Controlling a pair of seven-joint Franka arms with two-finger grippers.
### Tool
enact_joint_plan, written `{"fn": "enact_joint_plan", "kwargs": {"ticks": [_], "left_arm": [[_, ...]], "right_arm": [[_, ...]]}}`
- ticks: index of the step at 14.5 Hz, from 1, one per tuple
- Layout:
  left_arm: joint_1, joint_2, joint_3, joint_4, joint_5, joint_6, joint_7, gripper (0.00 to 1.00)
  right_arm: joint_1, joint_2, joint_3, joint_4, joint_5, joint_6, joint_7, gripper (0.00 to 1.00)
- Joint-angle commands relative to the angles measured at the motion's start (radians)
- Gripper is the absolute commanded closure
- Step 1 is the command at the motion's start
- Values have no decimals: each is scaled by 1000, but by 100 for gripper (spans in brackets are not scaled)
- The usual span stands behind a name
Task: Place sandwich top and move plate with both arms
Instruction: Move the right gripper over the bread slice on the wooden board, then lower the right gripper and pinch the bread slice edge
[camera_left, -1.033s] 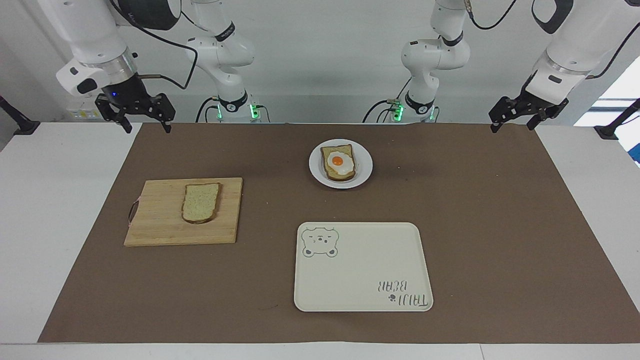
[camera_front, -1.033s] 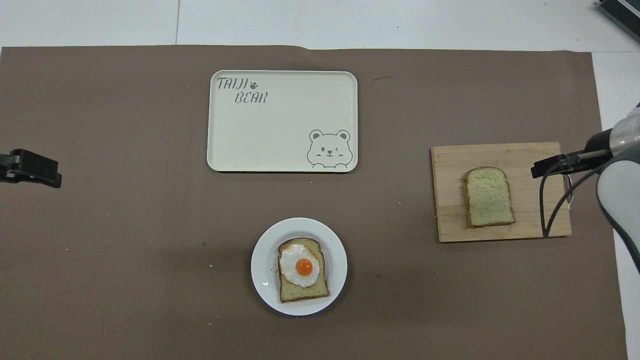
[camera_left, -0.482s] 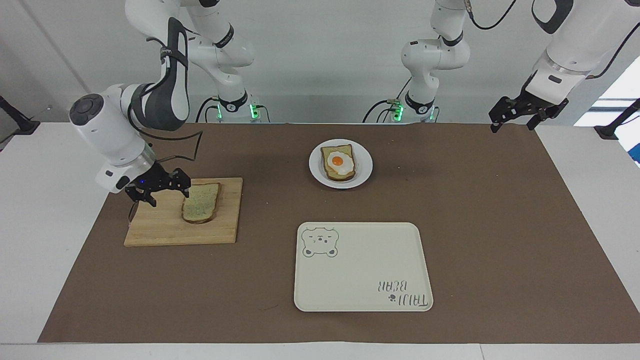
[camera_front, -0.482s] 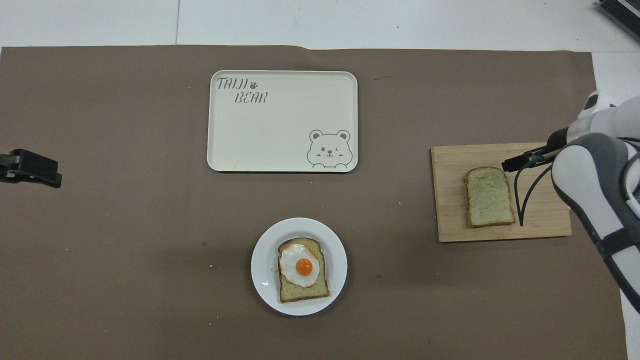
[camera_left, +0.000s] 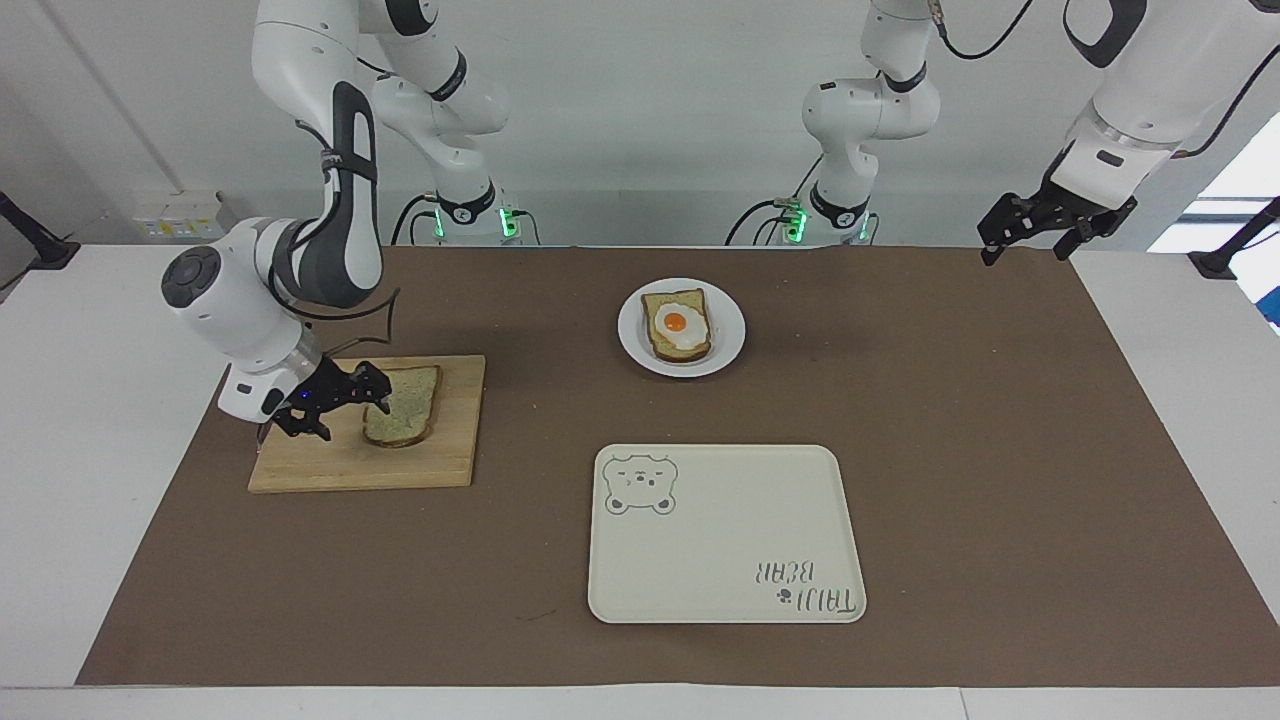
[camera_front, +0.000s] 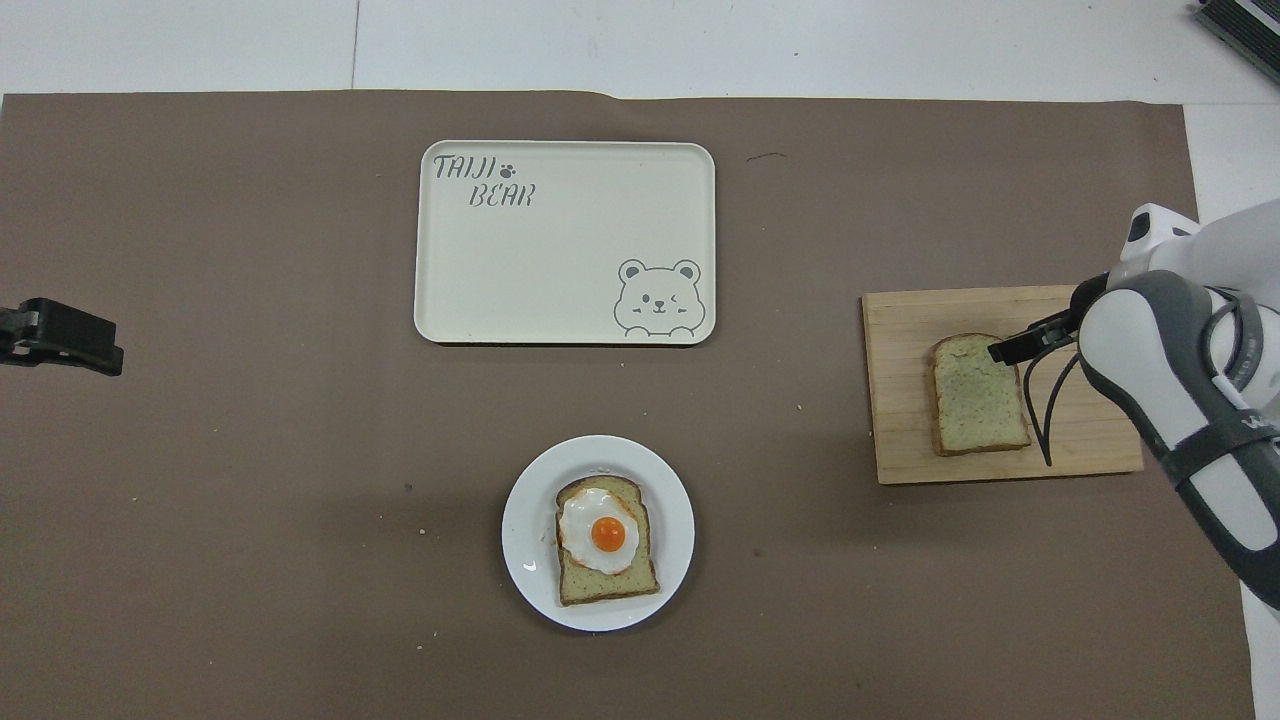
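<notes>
Lowered further, right gripper (camera_left: 345, 405), fingers spread, is still above the sandwich top (camera_left: 403, 405); tray (camera_left: 725, 535) reads "TAIJI BEAR".

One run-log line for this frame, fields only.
right gripper: open, above sandwich top on cutting board | left gripper: waiting, table edge | plate: egg toast uncovered | tray

My arms (camera_left: 300, 250) are showing glossy white shells, grey joints, black cables; my bases (camera_left: 505, 218) are glowing green, upper centre.
</notes>
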Motion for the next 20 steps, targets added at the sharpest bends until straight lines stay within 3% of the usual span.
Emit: {"fn": "enact_joint_plan", "kwargs": {"ticks": [1, 13, 18, 20], "left_arm": [[10, -22, -2, -21, -7, 0, 7, 0], [10, -22, -2, -21, -7, 0, 7, 0], [10, -22, -2, -21, -7, 0, 7, 0], [10, -22, -2, -21, -7, 0, 7, 0]], "right_arm": [[-12, -6, 10, -43, 52, 49, -35, 0], [-26, -12, 10, -95, 80, 46, 115, 0], [-21, -10, 12, -94, 78, 46, 139, 11], [-20, -10, 12, -94, 78, 45, 143, 26]]}}
